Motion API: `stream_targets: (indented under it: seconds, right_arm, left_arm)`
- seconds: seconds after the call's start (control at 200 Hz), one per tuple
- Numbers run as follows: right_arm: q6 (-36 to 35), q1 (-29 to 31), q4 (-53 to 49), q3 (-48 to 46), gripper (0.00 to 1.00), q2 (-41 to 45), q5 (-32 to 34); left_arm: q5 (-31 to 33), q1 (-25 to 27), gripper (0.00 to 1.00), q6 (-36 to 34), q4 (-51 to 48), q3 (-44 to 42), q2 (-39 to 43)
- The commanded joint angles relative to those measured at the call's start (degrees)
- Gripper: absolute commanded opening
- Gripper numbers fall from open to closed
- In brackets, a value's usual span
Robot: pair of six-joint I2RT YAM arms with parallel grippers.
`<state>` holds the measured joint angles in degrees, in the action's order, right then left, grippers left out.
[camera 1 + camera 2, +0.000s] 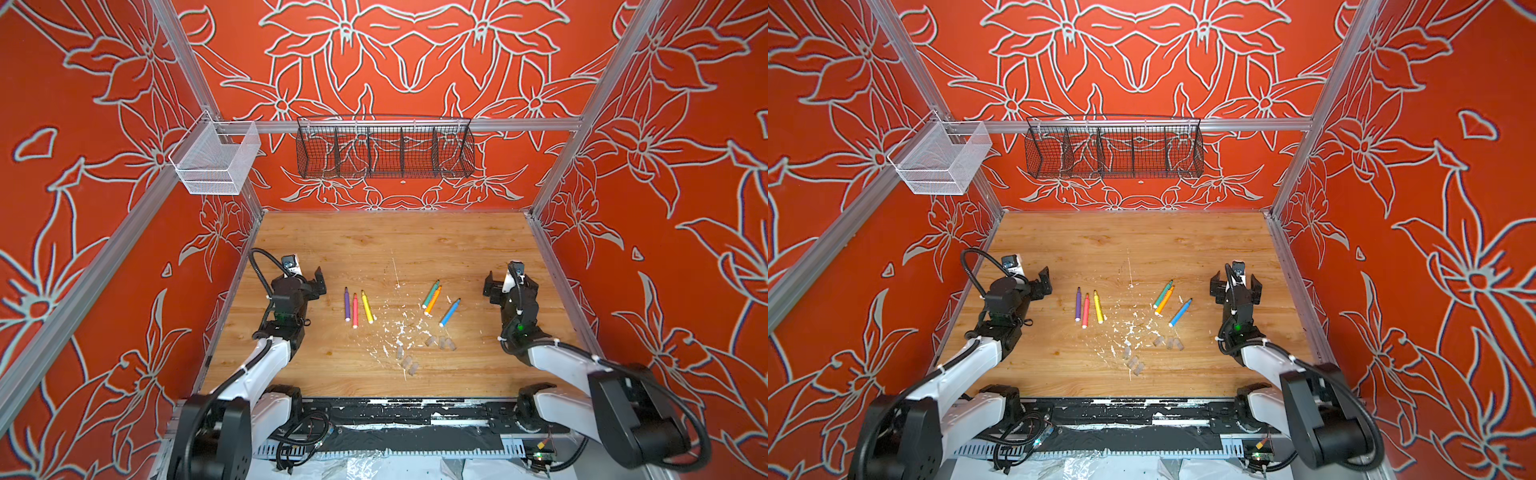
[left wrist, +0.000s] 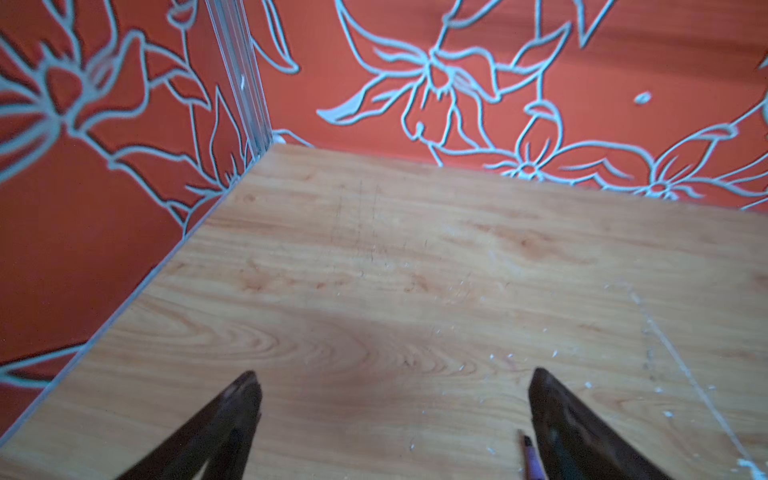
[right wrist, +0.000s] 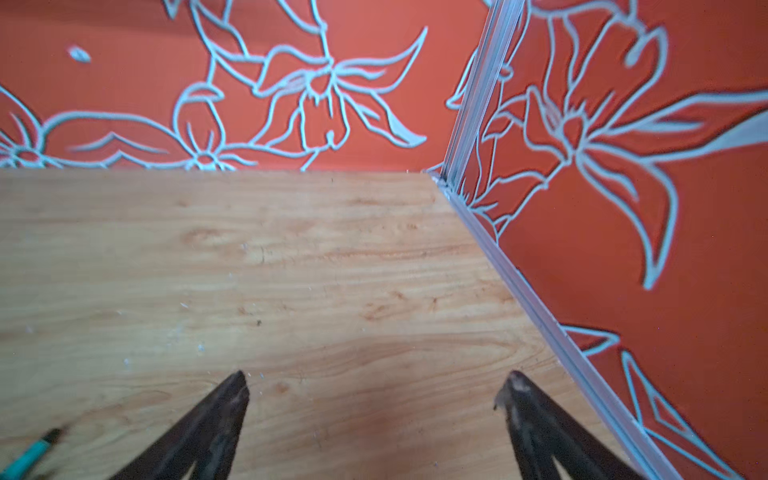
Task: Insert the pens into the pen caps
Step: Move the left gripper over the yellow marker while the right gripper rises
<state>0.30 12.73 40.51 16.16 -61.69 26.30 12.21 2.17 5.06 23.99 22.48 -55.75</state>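
Both claws spread wide, gripping nothing.
The left gripper [image 1: 319, 284] and right gripper [image 1: 490, 286] hung over the table [image 1: 374, 241] at mid-left and mid-right; between them lay the pens [image 1: 367, 306] (purple, pink, yellow together; green, orange, blue further right), the pen caps [image 1: 441, 343] loose just below.

The bench [image 1: 415, 241] is wood-grain board, smooth with a soft sheen, dusted with chalky white flecks [image 1: 401, 330]. The pens [image 1: 367, 307] are smooth coloured plastic. The pen caps [image 1: 441, 343] are clear, slightly cloudy plastic. The walls [image 1: 685, 208] look like matt printed sheet, framed by brushed metal rails [image 1: 519, 124]. The wire basket [image 1: 384, 153] is black coated metal, and the mesh basket [image 1: 216, 160] is fine white metal. The left tool [image 2: 392, 376] and right tool [image 3: 376, 376] have matt black fingers [image 3: 540, 432], scuffed pale at one tip.
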Motion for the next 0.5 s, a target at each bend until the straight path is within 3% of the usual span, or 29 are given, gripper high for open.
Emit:
stream_targets:
  seconds: [0.0, 0.15, 0.225, 0.365, 0.495]
  right_arm:
    - [9.66, 0.96, -20.08, 7.80, 0.97, 9.18, 8.42]
    - [24.48, 0.88, -43.24, 17.40, 0.97, 16.73, -2.01]
    - [24.61, 0.70, -51.14, 20.61, 0.97, 18.89, -13.60]
    - [21.90, 0.61, -52.23, 17.30, 0.97, 25.23, -28.06]
    - [23.19, 0.58, -48.98, 11.09, 0.97, 28.90, -40.04]
  left_arm:
    - [2.86, 0.28, 0.97, 6.51, -9.57, 0.16, 7.98]
    - [-0.87, 0.29, 0.97, 10.73, -27.71, 7.71, 19.68]
    - [-3.42, 0.29, 0.97, 14.09, -37.24, 10.45, 24.02]
    - [-4.53, 0.19, 0.97, 22.96, -37.60, 6.81, 33.46]
    - [-10.69, 0.20, 0.97, 31.80, -36.31, 7.20, 34.62]
